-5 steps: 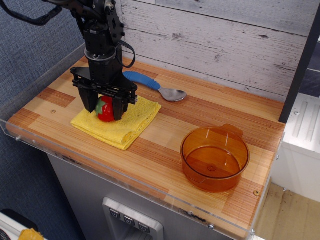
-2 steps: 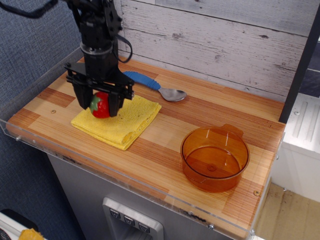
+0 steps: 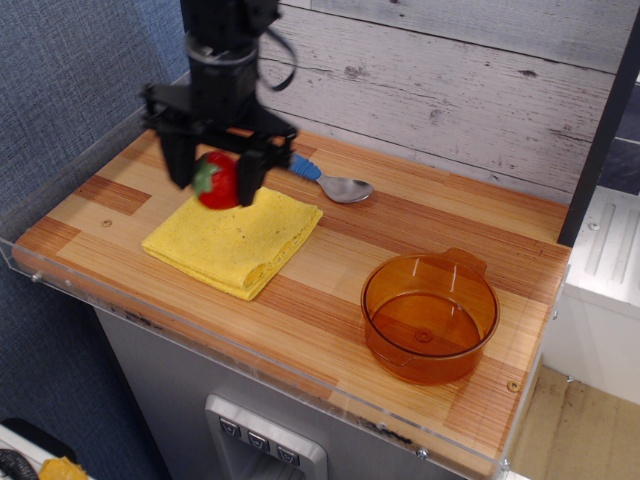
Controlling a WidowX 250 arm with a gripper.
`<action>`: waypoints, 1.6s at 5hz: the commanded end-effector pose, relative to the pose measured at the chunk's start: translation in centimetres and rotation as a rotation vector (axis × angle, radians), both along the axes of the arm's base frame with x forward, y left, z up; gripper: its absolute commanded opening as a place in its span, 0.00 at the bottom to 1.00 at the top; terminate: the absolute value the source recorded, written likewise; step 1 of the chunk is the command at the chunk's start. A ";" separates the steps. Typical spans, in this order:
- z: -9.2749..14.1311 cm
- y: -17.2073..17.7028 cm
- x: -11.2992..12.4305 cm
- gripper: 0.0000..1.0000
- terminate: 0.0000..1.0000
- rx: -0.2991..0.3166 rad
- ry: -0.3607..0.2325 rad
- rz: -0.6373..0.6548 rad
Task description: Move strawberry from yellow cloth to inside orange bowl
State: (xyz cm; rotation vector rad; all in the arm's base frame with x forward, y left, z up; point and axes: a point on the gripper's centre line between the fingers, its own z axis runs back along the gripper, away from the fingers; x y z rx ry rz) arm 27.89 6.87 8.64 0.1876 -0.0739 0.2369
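Note:
My black gripper [image 3: 214, 182] is shut on the red strawberry [image 3: 219, 181] with its green cap to the left. It holds the strawberry in the air above the back part of the folded yellow cloth [image 3: 235, 242], clear of the fabric. The translucent orange bowl [image 3: 429, 316] stands at the front right of the wooden counter, with its tab handle at the back of the rim. Nothing shows inside it. The bowl lies well to the right of the gripper.
A spoon [image 3: 327, 179] with a blue handle and metal head lies behind the cloth near the plank wall. A clear acrylic rim [image 3: 250, 360] runs along the counter's front and left edges. A dark post [image 3: 600, 130] stands at the right.
The gripper has risen from the yellow cloth with the strawberry in it, moving up and slightly right. The cloth now lies bare. The bowl and spoon have not moved.

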 end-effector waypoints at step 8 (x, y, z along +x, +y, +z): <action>-2.1 -15.2 -0.5 0.00 0.00 -0.111 -0.052 -0.218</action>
